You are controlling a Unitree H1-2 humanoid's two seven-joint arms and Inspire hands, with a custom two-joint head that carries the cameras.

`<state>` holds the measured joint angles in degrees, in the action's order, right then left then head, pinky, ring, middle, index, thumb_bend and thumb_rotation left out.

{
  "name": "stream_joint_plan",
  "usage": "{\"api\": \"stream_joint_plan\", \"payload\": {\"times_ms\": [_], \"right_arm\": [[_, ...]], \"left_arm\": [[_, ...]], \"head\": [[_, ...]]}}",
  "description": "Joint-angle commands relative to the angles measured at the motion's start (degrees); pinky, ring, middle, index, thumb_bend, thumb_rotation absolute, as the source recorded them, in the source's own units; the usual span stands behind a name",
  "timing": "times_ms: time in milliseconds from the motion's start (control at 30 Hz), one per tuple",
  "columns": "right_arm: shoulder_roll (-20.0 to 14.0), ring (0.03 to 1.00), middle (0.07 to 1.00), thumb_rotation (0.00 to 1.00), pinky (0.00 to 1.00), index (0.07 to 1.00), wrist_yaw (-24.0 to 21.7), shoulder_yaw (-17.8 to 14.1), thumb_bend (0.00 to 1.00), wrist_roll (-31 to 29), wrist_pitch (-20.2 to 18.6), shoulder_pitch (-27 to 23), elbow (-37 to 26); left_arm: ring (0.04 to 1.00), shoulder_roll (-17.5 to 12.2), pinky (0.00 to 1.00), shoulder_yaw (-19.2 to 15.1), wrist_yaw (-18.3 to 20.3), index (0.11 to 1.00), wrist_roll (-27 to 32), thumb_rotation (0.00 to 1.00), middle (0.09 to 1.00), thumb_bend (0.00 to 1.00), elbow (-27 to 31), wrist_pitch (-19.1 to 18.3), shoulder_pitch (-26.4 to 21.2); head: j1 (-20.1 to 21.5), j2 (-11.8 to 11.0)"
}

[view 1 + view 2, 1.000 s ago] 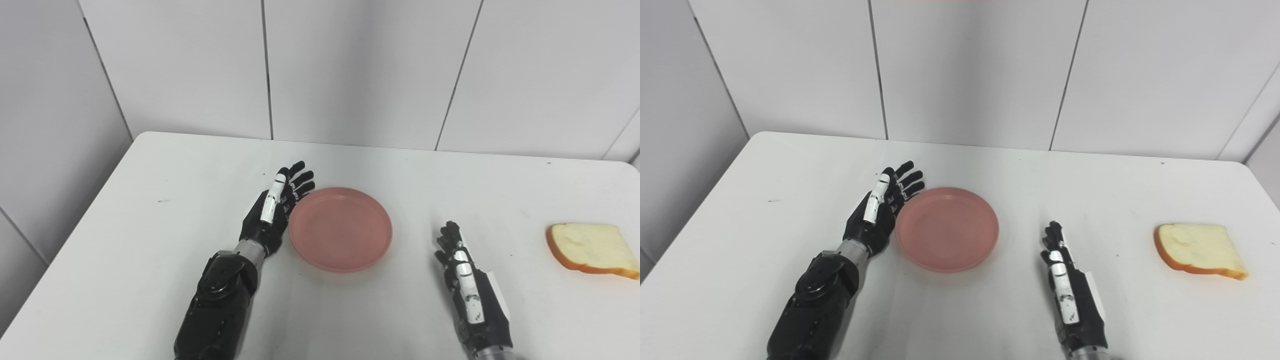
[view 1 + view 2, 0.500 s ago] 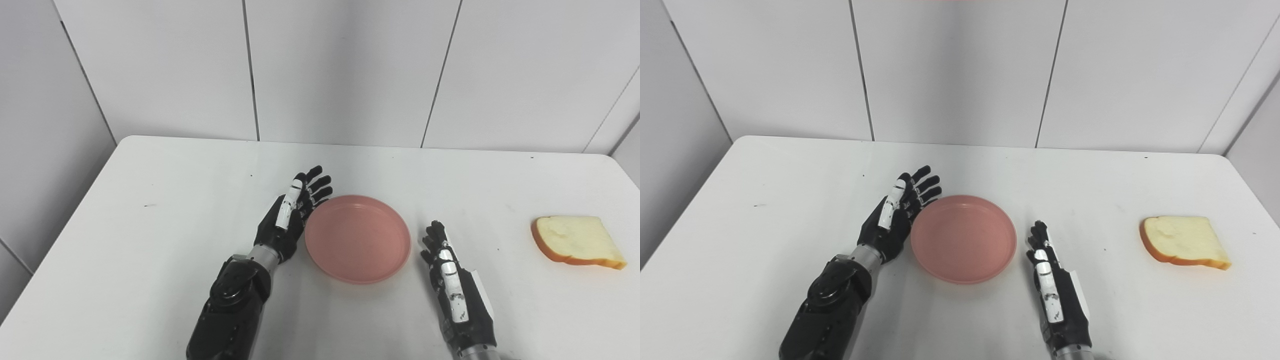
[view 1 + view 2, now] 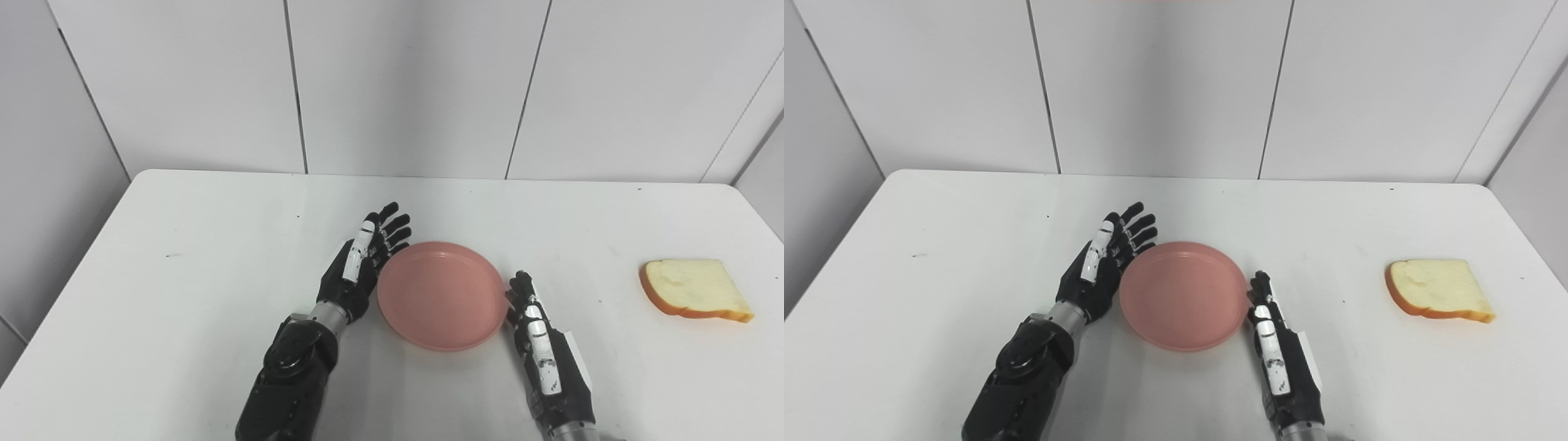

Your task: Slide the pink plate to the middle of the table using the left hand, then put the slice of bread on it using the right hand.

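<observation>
The pink plate (image 3: pixel 438 295) lies flat near the middle of the white table (image 3: pixel 202 245). My left hand (image 3: pixel 361 260) is open, on edge, with its fingers straight against the plate's left rim. My right hand (image 3: pixel 542 349) is open and on edge on the table, its fingertips at the plate's right rim. The slice of bread (image 3: pixel 692 288) lies on the table far to the right, well apart from both hands. The plate (image 3: pixel 1183 294), left hand (image 3: pixel 1102 263), right hand (image 3: pixel 1277 355) and bread (image 3: pixel 1436 288) also show in the right eye view.
White wall panels stand behind the table's far edge (image 3: pixel 429 176). The table's right edge runs close to the bread.
The camera has turned to the right. The left hand has pushed the plate to the right, so the plate's right rim now reaches the fingertips of the right hand.
</observation>
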<state>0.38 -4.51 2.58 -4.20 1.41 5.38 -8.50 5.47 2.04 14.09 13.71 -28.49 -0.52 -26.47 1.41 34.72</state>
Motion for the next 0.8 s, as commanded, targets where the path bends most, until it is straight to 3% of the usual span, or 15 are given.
{"api": "stream_joint_plan", "payload": {"times_ms": [0,133,267,467,633,767], "right_arm": [[0.3,0.987,0.998,1.00,0.99,0.991,0.5,0.8,0.30,1.5,-1.1,2.6,1.5],[0.4,0.988,0.999,1.00,0.99,0.993,0.9,0.2,0.31,1.3,-1.3,2.5,1.5],[0.6,0.983,0.996,1.00,1.00,0.989,1.5,-0.9,0.32,0.6,1.2,2.0,3.1],[-1.0,0.974,0.985,1.00,0.97,0.979,3.9,-2.5,0.38,4.2,4.6,1.5,2.4],[-0.8,0.977,0.985,1.00,0.99,0.975,5.1,-5.6,0.34,1.5,3.0,1.4,-3.0],[-0.7,0.947,0.956,1.00,0.96,0.945,6.2,-6.9,0.34,2.8,4.9,0.6,-5.3]], "left_arm": [[0.916,-1.4,0.93,-0.4,-0.6,0.918,-0.7,1.00,0.914,0.42,-2.2,-2.8,2.6],[0.917,-1.9,0.93,-0.6,-0.7,0.918,-1.1,1.00,0.917,0.41,-2.3,-2.0,3.1],[0.913,-2.0,0.93,-0.6,-1.3,0.908,-1.6,1.00,0.911,0.43,-2.4,-1.9,3.4],[0.916,-2.3,0.95,-0.8,-1.3,0.907,-1.8,1.00,0.912,0.45,-4.3,-0.9,3.2],[0.904,-2.3,0.93,-1.3,-1.3,0.904,-1.5,1.00,0.902,0.49,-5.3,0.3,2.9],[0.921,-2.7,0.95,-1.2,0.1,0.923,-1.0,1.00,0.920,0.50,-5.4,0.3,3.0]], "head": [[0.2,0.1],[0.7,0.2],[1.3,0.3],[2.5,0.2],[4.1,0.0],[5.7,-0.2]]}}
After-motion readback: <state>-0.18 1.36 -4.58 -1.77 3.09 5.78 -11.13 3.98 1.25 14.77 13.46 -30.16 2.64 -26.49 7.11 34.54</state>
